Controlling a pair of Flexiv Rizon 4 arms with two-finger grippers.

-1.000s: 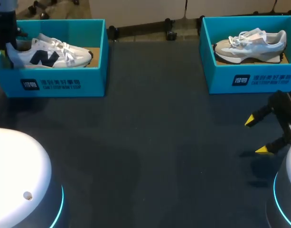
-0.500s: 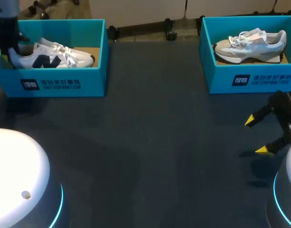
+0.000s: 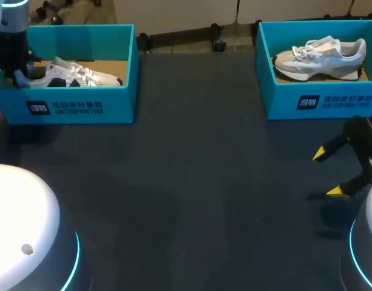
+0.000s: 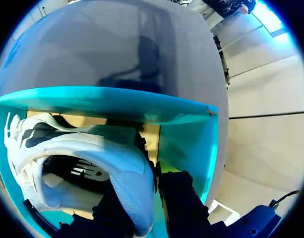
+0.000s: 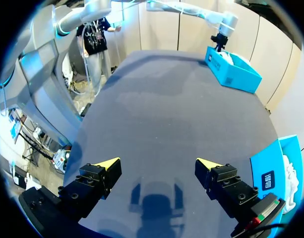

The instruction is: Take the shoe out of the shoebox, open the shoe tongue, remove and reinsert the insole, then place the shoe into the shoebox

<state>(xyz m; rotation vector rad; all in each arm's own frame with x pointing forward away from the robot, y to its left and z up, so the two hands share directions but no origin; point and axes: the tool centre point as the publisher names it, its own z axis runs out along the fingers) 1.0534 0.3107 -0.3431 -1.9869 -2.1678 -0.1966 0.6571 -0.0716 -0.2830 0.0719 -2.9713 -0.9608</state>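
Shoe (image 3: 82,74), white with a dark side emblem, sits low inside the left shoebox (image 3: 113,91), its heel at the box's end nearest my left arm. Left jaws clamp that heel from both sides. Dark printing marks the front wall of the box. Right jaws hang spread wide, holding nothing, over the dark worktop (image 3: 204,182), well apart from the left shoebox. A second shoebox (image 3: 322,100) near them holds a pale shoe (image 3: 319,56).

The dark bench (image 3: 192,182) is lit softly from above. Soft shadows are cast beside the left shoebox (image 3: 70,106) and under the right tool (image 3: 327,173). In the left wrist view, a darker shadow is thrown across the bench past that shoebox.
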